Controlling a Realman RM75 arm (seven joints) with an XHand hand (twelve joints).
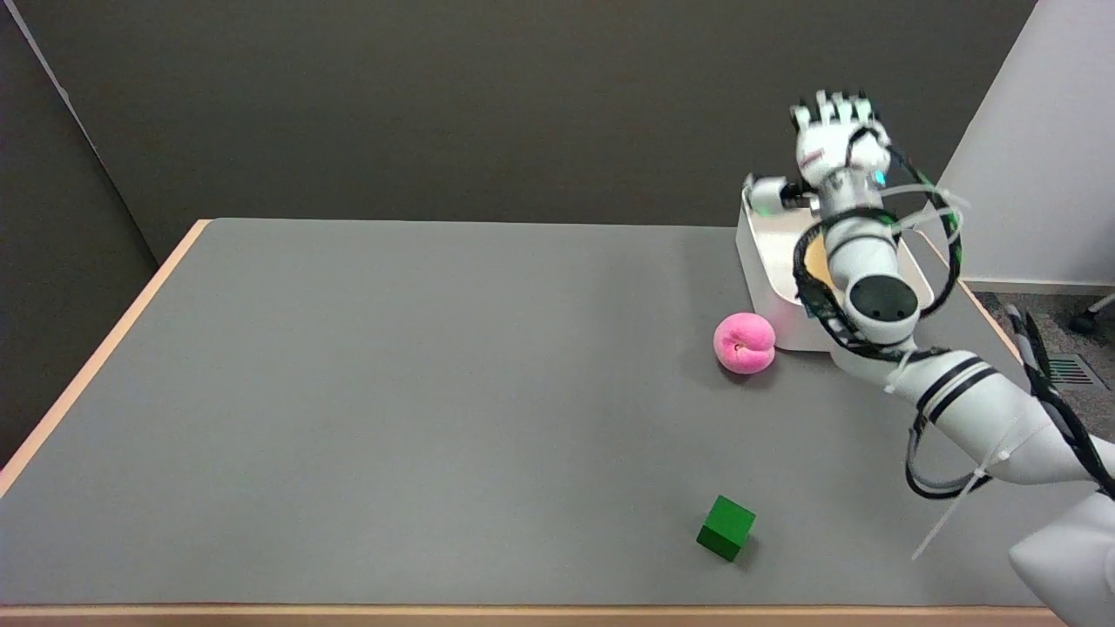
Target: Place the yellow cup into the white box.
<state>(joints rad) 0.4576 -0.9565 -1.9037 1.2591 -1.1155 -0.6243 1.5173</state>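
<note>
Closest to me, at about five o'clock on the grey table [392, 392], sits a small green cube [726, 528] on its own. Further in, toward three o'clock, a pink peach [744, 343] lies just beside the near left corner of the white box [766, 279]. The right arm [967, 401] rises from the lower right and crosses over the box, hiding most of its inside; a sliver of the yellow cup [817, 259] shows within the box beside the forearm. Beyond, at roughly one o'clock, the right hand [836, 139] hangs above the box's far edge, fingers spread apart and holding nothing.
</note>
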